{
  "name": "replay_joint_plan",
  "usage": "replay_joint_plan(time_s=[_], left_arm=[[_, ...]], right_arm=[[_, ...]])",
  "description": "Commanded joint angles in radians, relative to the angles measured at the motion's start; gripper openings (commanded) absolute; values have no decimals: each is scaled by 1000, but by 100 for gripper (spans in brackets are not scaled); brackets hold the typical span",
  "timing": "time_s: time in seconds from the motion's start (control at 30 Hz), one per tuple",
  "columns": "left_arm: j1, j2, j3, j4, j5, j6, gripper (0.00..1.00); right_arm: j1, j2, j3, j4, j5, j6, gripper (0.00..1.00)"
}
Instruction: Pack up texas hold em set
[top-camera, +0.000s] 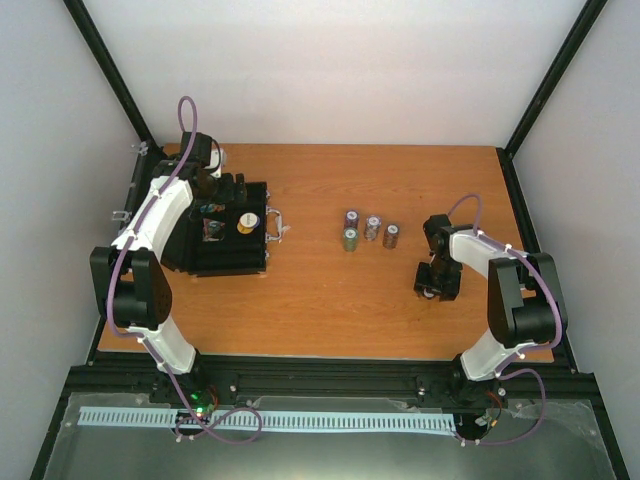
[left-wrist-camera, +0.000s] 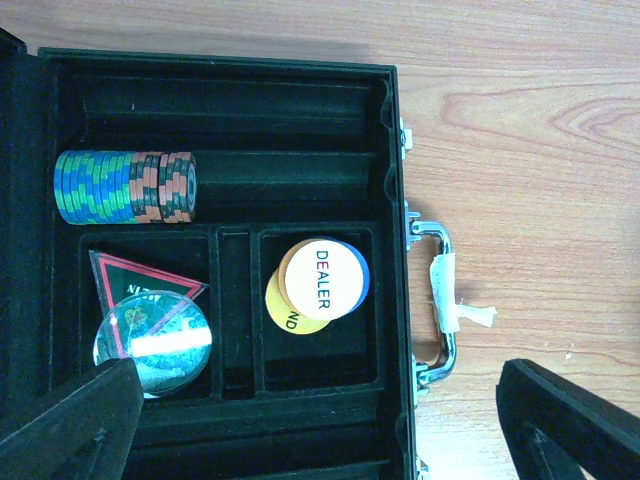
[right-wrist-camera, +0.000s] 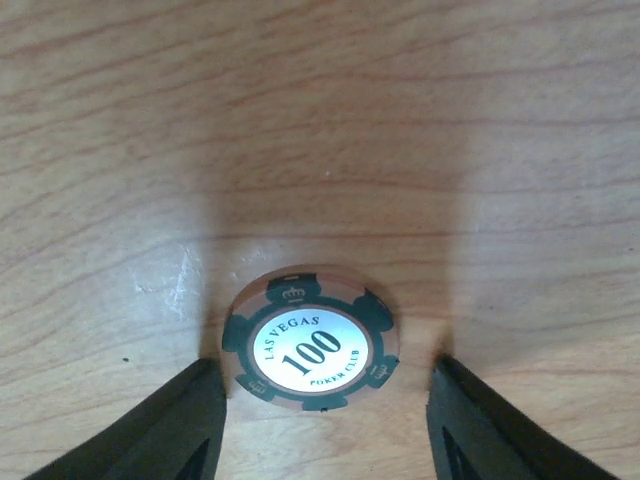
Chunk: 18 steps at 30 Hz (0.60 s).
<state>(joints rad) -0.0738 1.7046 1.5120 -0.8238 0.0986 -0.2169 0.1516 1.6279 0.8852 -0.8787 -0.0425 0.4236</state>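
Low in the right wrist view, the right end effector (right-wrist-camera: 327, 372) stands spread astride a round 100 poker chip (right-wrist-camera: 310, 342), brown-pink with dark green edge blocks, lying flat on the grained wooden table (right-wrist-camera: 320, 120). One finger sits just beside its rim and the other apart, probably lining up a pinch. Farther up the top view, four small chip stacks (top-camera: 373, 227) wait mid-table. At the upper left, the left end effector (left-wrist-camera: 320, 430) hangs wide and empty over the open black case (left-wrist-camera: 300, 120), whose felt-like wells hold a chip row (left-wrist-camera: 125, 187), a DEALER disc (left-wrist-camera: 322, 278) and a red-edged triangular token (left-wrist-camera: 140, 283).
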Motion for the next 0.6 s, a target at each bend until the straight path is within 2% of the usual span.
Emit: replay_joint_plan(time_s=[0.0, 0.27, 0.57], left_arm=[[7, -16, 25, 2, -6, -8, 100], [8, -13, 27, 5, 0, -12, 100], [7, -12, 29, 4, -2, -12, 100]], right_arm=[[-3, 52, -39, 86, -33, -13, 51], [-3, 43, -60, 109, -79, -1, 34], [13, -10, -18, 63, -109, -11, 31]])
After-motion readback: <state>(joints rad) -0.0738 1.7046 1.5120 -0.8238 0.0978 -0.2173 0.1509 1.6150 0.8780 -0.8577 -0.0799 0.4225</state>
